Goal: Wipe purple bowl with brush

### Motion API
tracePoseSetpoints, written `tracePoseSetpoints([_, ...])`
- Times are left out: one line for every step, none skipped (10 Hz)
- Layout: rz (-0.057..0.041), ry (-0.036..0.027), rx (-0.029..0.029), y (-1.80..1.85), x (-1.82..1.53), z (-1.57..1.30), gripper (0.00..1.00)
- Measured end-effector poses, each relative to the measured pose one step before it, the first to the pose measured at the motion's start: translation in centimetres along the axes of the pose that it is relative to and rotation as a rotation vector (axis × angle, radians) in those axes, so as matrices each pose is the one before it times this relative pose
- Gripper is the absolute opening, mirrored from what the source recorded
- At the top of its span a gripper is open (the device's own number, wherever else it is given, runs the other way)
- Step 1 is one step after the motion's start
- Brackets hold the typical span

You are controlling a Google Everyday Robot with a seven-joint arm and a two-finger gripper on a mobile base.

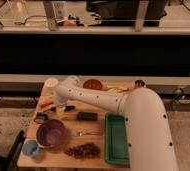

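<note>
gripper [60, 106]: down at the table's left-back part, at the end of the white arm [98, 99], which reaches in from the lower right across the table
grip state: unclear from this view, and can't say whether it has hold of anything
brush [68, 108]: slim dark stick lying flat on the table, its left end right at the gripper; contact can't be confirmed
purple bowl [51, 133]: upright at front-left of the table, hollow facing up; in front of the gripper and apart from it
bowl vs brush: not touching, with bare wood between them
blue cup [30, 148]: just beside the purple bowl at its front-left
small dark item [40, 118]: behind-left of the bowl; can't identify it
orange piece [47, 103]: left of the gripper, near it
white cup [51, 83]: back-left corner
reddish-brown bowl [92, 84]: back edge, behind the arm
black block [87, 116]: mid-table, right of the brush
metal utensil [88, 133]: flat, between the purple bowl and the green tray [117, 145]
brown cluster [83, 149]: front edge, right of the purple bowl
table [48, 161]: wooden, carries all of the above
</note>
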Motion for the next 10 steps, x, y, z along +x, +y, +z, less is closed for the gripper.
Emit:
tracePoseSetpoints([0.00853, -0.00611, -0.00021, 0.169, 0.18, 0.098, 0.75])
tracePoseSetpoints([0.00666, -0.00536, 0.0005, 0.118, 0.139, 0.077, 0.75])
tracePoseSetpoints([0.00605, -0.00757, 0.00144, 0.101, -0.003, 0.125, 0.75])
tracePoseSetpoints([0.00868, -0.00957, 0.00267, 0.133, 0.08, 0.119, 0.75])
tracePoseSetpoints([0.01083, -0.00787, 0.00397, 0.142, 0.288, 0.021, 0.75])
tracePoseSetpoints([0.00849, -0.00671, 0.00349, 0.077, 0.22, 0.001, 0.75])
tracePoseSetpoints([0.01296, -0.01249, 0.00618, 0.063, 0.28, 0.063, 0.71])
tracePoseSetpoints([0.00697, -0.00812, 0.00325, -0.004, 0.102, 0.09, 0.68])
tracePoseSetpoints([0.00672, -0.00869, 0.00286, 0.0, 0.071, 0.103, 0.66])
tracePoseSetpoints([0.00931, -0.00954, 0.00444, -0.074, 0.083, 0.034, 0.61])
